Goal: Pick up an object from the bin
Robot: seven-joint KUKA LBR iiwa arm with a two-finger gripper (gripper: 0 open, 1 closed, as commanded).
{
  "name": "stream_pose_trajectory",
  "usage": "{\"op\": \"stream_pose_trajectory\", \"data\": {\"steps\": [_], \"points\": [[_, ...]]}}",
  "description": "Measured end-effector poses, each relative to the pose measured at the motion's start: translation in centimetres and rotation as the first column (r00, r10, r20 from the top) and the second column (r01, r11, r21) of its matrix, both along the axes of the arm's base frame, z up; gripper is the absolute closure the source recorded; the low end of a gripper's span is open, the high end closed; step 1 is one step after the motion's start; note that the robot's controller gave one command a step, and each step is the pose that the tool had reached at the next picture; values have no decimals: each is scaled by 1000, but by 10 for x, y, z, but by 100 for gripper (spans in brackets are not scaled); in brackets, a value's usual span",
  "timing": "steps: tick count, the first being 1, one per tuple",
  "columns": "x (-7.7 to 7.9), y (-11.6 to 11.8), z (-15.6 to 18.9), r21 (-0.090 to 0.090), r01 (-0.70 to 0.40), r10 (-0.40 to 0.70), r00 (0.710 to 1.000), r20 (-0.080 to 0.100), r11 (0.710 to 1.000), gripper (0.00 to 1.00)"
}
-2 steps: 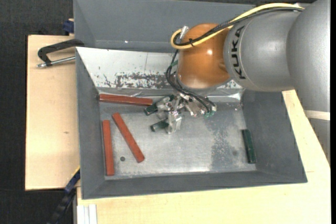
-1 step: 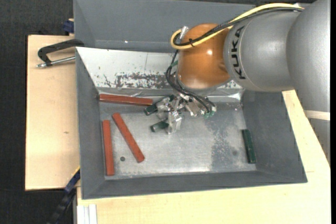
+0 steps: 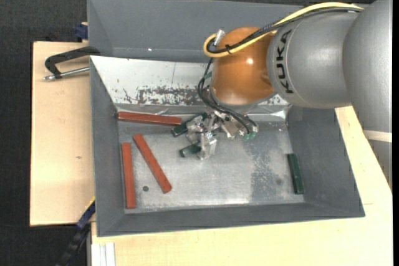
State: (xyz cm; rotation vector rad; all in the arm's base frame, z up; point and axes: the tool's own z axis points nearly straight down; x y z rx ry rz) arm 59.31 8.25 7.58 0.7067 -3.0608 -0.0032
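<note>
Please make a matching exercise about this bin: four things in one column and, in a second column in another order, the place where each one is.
Things
1. pincer
2. long dark green stick
3. slanted red stick
4. level red stick

Places
a. at the foot of the back wall
b. near the right wall
c. over the middle of the bin floor
d. left part of the floor, beside the left-wall red stick

Pairs: 1-c, 2-b, 3-d, 4-a

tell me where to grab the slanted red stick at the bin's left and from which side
Probably across its narrow width, at the lower half of the slanted red stick, coming straight down. It lies flat, and that end fans away from the neighbouring red stick, leaving room either side.
</note>
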Motion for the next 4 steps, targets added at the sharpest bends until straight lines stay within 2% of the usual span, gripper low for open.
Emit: {"op": "stream_pose_trajectory", "data": {"steps": [1,3,4], "points": [[-1,0,22,-1,0,0,1000,-5,1000,100],[2,1,64,1,0,0,1000,10,1000,100],[1,1,75,0,0,0,1000,6,1000,100]]}}
